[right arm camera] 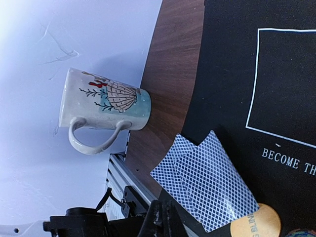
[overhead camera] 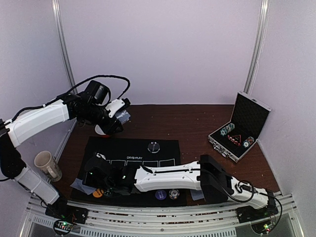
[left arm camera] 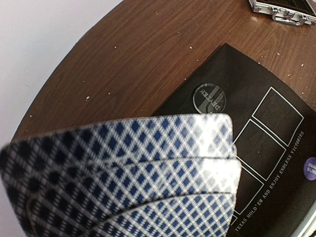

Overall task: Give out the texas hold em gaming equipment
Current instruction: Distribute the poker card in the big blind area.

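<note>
From above, the left gripper (overhead camera: 118, 118) is hovering over the far left of the brown wooden table (overhead camera: 197, 121), pinching a fan of blue-and-white checked playing cards (overhead camera: 124, 117). The right gripper (overhead camera: 102, 186) is reaching across to the near left corner of the black fabric playing mat (overhead camera: 133, 148), just beside an orange round poker chip (overhead camera: 98, 193) and two face-down checked cards (overhead camera: 79, 184). A small clear round disc (overhead camera: 154, 146) is lying near the mat's far edge. A purple-blue chip (overhead camera: 160, 194) and a black-and-white chip (overhead camera: 173, 194) are sitting at its near edge. An open silver case (overhead camera: 240, 129) holding more chips is standing at the right, and a beige mug (overhead camera: 48, 165) at the left.

In the left wrist view, the fan of blue-and-white checked playing cards (left arm camera: 123, 173) is filling the lower frame and hiding the fingers. Beyond it, the small clear round disc (left arm camera: 209, 98) is resting on the black fabric playing mat (left arm camera: 242, 79).

In the right wrist view, the right gripper (right arm camera: 159, 219) is showing dark fingers pressed together at the bottom edge, holding nothing. The two face-down checked cards (right arm camera: 205, 185) are overlapping at the mat's corner, with the orange round poker chip (right arm camera: 256, 222) touching them. The beige mug (right arm camera: 103, 106) is standing off the mat.
</note>
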Action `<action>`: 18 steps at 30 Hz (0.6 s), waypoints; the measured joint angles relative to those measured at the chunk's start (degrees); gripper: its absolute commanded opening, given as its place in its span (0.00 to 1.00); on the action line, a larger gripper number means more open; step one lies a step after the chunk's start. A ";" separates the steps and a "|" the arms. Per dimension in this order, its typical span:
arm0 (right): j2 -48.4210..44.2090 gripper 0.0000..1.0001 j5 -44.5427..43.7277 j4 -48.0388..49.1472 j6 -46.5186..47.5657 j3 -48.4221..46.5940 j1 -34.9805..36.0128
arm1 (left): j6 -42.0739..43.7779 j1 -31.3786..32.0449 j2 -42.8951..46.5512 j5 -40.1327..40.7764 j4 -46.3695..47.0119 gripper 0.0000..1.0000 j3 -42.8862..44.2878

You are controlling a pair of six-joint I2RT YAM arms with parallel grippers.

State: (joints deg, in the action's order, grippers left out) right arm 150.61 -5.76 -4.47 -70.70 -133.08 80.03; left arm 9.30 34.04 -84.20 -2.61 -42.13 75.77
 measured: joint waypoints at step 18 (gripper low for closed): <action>-4.50 0.05 4.61 0.61 15.85 6.64 -0.79 | 0.09 0.00 0.24 0.09 0.00 0.48 0.00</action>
State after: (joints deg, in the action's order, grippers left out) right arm 146.10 -1.15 -3.86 -54.85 -126.43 79.24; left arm 9.39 34.04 -83.96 -2.52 -42.13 75.77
